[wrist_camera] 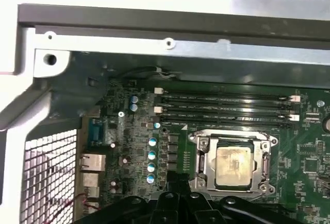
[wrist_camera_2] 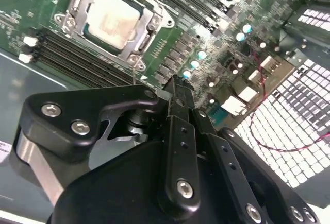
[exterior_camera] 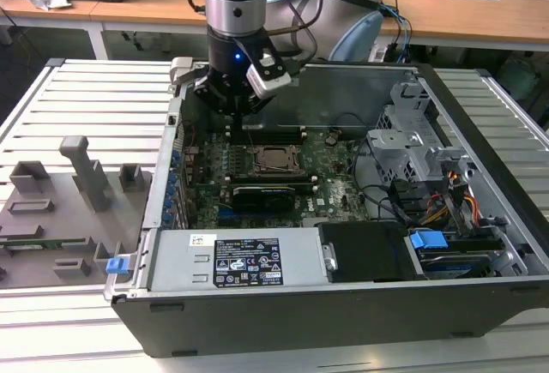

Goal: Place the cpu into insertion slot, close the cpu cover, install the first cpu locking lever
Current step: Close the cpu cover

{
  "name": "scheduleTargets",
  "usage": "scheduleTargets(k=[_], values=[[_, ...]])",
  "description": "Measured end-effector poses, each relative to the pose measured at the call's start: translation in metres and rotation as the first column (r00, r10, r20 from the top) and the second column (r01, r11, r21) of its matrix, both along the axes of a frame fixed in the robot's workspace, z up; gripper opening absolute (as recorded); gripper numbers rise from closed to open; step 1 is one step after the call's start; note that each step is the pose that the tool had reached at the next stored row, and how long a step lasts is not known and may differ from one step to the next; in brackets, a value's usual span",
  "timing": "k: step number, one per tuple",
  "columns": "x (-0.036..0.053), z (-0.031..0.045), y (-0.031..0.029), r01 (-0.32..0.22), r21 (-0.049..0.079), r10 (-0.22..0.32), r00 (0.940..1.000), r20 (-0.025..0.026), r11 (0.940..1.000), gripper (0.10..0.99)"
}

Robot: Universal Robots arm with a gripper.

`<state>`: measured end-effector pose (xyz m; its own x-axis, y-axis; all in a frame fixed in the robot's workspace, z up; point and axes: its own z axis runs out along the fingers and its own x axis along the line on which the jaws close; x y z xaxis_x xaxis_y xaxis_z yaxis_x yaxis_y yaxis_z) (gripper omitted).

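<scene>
Presently: small flat square cpu with pale beige-silver metal top [wrist_camera: 233,161] sits in black-rimmed square insertion slot [exterior_camera: 275,160], mid green motherboard [wrist_camera: 309,183], beside long black memory slots [wrist_camera: 221,105]. Thin silver hinged cpu cover frame [wrist_camera: 206,159] lies flat around chip. Placement and cover steps judged done. Locking lever step unconfirmed (thin wire parts at frame edges too small to read). Black arm gripper [wrist_camera_2: 175,86] hangs above board, between socket and board's port edge. Fingers together, clamped on nothing, touching nothing.

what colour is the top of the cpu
Pale beige-silver; the cpu shows best in the second wrist view.
</scene>
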<state>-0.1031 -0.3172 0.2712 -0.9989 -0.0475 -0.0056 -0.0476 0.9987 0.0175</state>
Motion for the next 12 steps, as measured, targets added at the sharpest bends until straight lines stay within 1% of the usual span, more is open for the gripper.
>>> scheduleTargets(k=[1, 3, 5, 8, 10, 11, 12], values=[[-0.0012, -0.0003, 0.0025, 0.0, 0.0, 0.0, 1.0, -0.0001, 1.0, 0.102], [-0.0015, -0.0018, 0.0106, 0.0, 0.0, 0.0, 1.0, -0.0001, 1.0, 0.102], [-0.0015, -0.0047, 0.016, 0.0, 0.0, 0.0, 1.0, 0.0, 1.0, 0.102], [-0.0015, -0.0084, 0.0196, 0.0, 0.0, 0.0, 1.0, -0.0001, 1.0, 0.102], [-0.0013, -0.0099, 0.0238, 0.0, 0.0, 0.0, 1.0, -0.0001, 1.0, 0.102], [-0.0011, -0.0105, 0.0274, 0.0, 0.0, 0.0, 1.0, -0.0001, 1.0, 0.102], [-0.0005, -0.0106, 0.0298, 0.0, 0.0, 0.0, 1.0, -0.0002, 1.0, 0.102]])
